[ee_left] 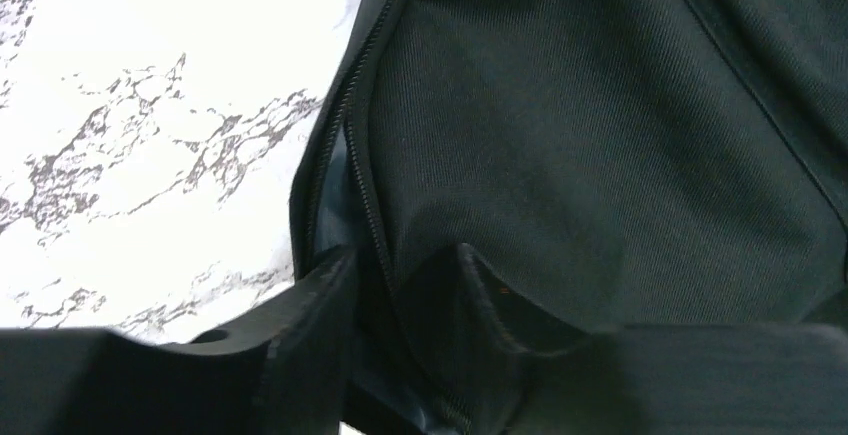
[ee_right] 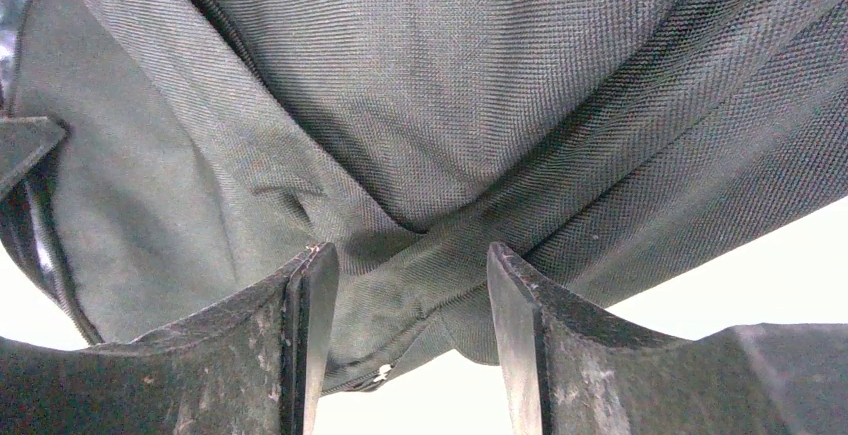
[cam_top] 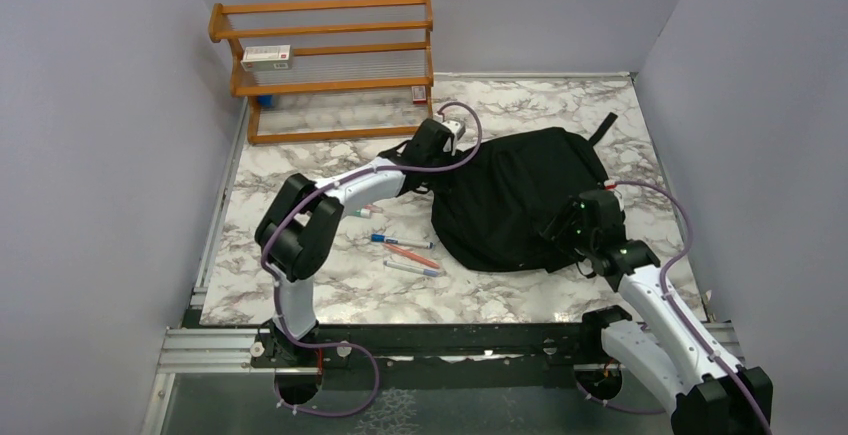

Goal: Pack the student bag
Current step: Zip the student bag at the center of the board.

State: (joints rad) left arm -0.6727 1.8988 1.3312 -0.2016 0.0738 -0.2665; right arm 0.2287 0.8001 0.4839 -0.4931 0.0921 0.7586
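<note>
Lying on the marble surface (cam_top: 330, 290), right of middle, the bag (cam_top: 520, 200) is sprawling as a black rounded heap, with a strap poking out at its far right. The left hand (ee_left: 400, 265) is reaching to the bag's far left edge. Its fingers are standing apart, straddling the zipper line, with bare marble showing just beside them. The right hand (ee_right: 405, 260) is sitting at the bag's near right side, its fingers standing open around a bunched fold of the fabric that is filling the gap between them. Several pens (cam_top: 405, 253) are lying loose on the surface near the bag's left side, not touching it. A wooden rack (cam_top: 330, 65) is standing in the far left corner, holding a small box (cam_top: 266, 54).
</note>
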